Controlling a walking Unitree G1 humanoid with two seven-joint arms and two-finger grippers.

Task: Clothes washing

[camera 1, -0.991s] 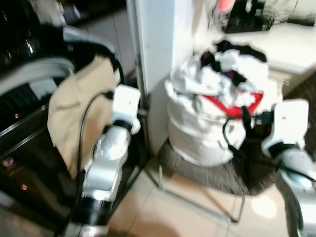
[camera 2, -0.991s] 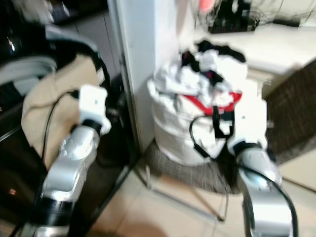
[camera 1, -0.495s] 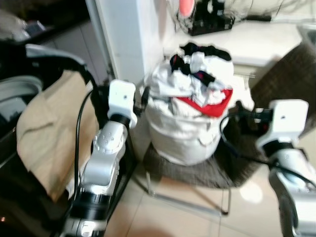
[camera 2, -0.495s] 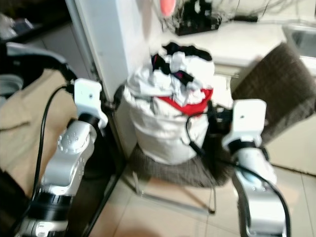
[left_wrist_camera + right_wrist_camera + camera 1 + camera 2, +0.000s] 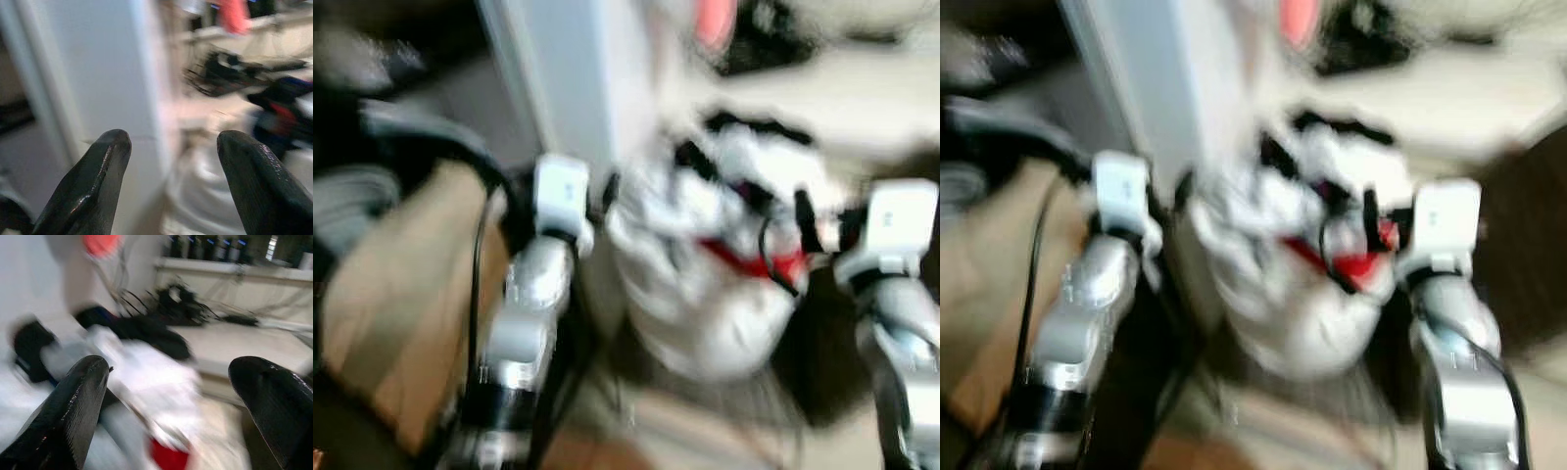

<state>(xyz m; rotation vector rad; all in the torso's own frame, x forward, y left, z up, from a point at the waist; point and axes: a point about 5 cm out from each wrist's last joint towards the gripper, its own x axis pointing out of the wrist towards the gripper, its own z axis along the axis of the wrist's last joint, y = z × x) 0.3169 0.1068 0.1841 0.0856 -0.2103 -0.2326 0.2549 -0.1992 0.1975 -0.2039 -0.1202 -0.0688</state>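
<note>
Right gripper gapes wide and empty just beside the heaped white laundry bag (all blurred). Left gripper, also spread and empty, faces a white pillar flanking the bag; countertop behind.

A laundry bag heaped with clothes sits between both arms; a counter lies behind it.

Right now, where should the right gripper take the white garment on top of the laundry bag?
Probably at the raised white fold atop the heap, coming down from above: it bulges free of the bag, and the open right gripper already faces it.
</note>
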